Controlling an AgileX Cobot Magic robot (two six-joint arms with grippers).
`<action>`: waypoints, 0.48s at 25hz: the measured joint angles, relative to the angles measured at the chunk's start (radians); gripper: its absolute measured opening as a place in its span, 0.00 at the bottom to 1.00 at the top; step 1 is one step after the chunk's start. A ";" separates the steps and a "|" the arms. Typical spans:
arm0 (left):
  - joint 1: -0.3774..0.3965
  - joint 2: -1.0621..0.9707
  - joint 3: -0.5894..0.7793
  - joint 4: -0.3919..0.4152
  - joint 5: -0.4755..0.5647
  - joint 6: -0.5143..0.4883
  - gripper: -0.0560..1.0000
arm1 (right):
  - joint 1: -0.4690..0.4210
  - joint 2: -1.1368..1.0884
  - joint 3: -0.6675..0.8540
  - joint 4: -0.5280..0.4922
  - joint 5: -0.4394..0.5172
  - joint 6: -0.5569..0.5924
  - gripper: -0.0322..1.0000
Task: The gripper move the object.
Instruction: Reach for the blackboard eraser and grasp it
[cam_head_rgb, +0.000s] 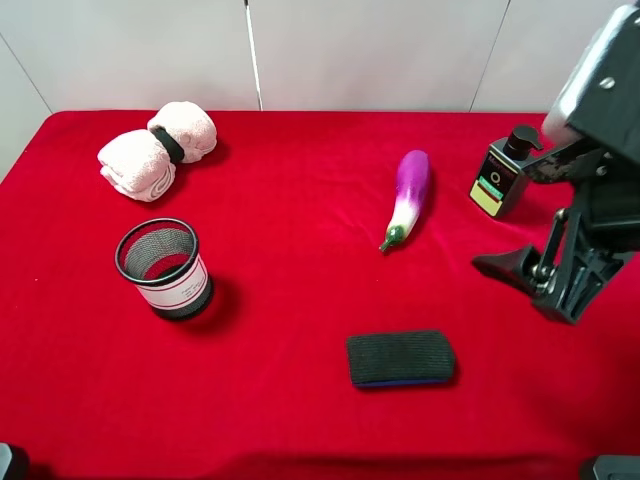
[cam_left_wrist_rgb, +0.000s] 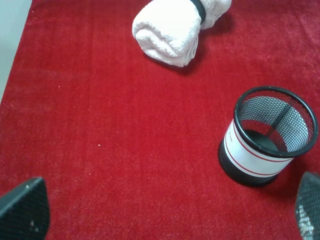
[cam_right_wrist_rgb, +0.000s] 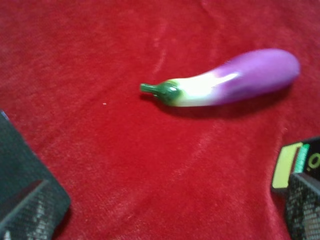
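Observation:
The object, a dark charcoal pad with a thin blue base (cam_head_rgb: 400, 358), lies flat on the red cloth near the front middle. My right gripper (cam_head_rgb: 532, 286) hangs open and empty above the cloth, to the right of the pad and a little farther back. In the right wrist view the right gripper (cam_right_wrist_rgb: 165, 212) is partly open, and a corner of the pad (cam_right_wrist_rgb: 17, 155) shows by one fingertip (cam_right_wrist_rgb: 27, 212). My left gripper (cam_left_wrist_rgb: 165, 215) is open and empty over bare cloth, with only its fingertips (cam_left_wrist_rgb: 22, 210) showing.
A purple eggplant (cam_head_rgb: 408, 195) lies behind the pad. A black pump bottle (cam_head_rgb: 500, 175) stands at the back right near the right arm. A black mesh cup (cam_head_rgb: 163, 265) stands at the left, with rolled white towels (cam_head_rgb: 158, 150) behind it.

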 joint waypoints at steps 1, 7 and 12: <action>0.000 0.000 0.000 0.000 0.000 0.000 0.98 | 0.007 0.011 0.000 0.000 -0.001 0.000 0.70; 0.000 0.000 0.000 0.001 0.000 0.000 0.98 | 0.021 0.105 0.000 0.021 0.002 0.000 0.70; 0.000 0.000 0.000 0.001 0.000 0.000 0.98 | 0.022 0.187 0.000 0.040 0.011 -0.006 0.70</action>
